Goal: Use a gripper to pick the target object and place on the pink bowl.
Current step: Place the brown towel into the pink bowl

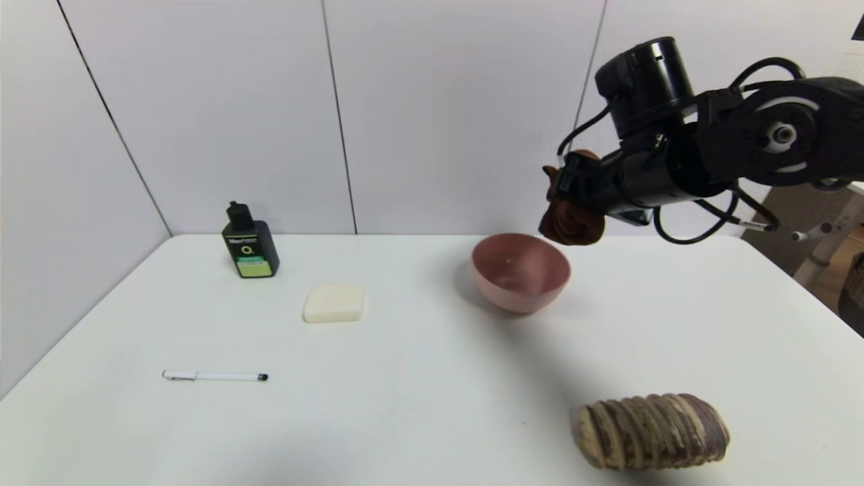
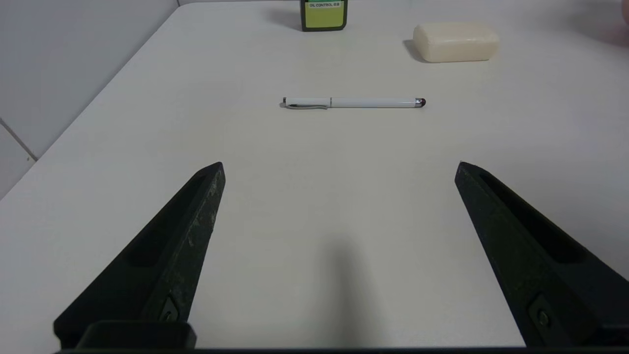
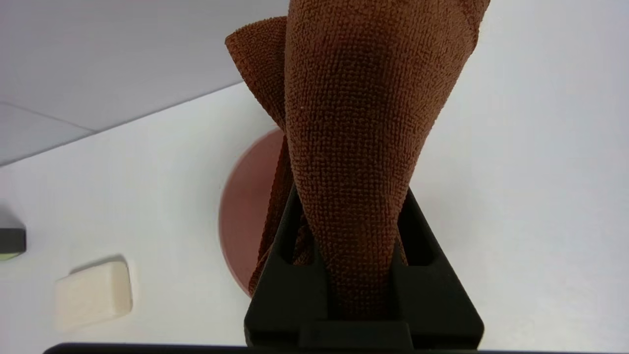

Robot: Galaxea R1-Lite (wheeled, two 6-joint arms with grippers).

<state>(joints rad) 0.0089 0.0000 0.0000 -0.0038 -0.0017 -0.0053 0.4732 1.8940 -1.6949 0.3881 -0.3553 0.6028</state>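
Towel (image 1: 572, 219) of dark brown cloth hangs in the clamped right hand (image 1: 574, 179) of a Galaxea R1-Lite robot, held in the air above the bench (image 1: 418, 378) and near the rim of the pink bowl (image 1: 520, 273). The right hand's two sides are closed on the cloth, which bunches up between them and spills out on either side. The bowl sits upright toward the back of the bench, the towel outside it. The left hand (image 2: 339, 169) waits over the left part of the bench, its two fingers wide apart with nothing between them. Farther left of the bowl lies a cream-colored bar of soap (image 1: 334, 303), and beyond it stands a black bottle (image 1: 250, 244) with a green label, upright near the back edge. A white pen (image 1: 216, 376) lies flat nearer the front, while a striped tan-and-brown loaf-shaped object (image 1: 653, 432) rests at the front right.
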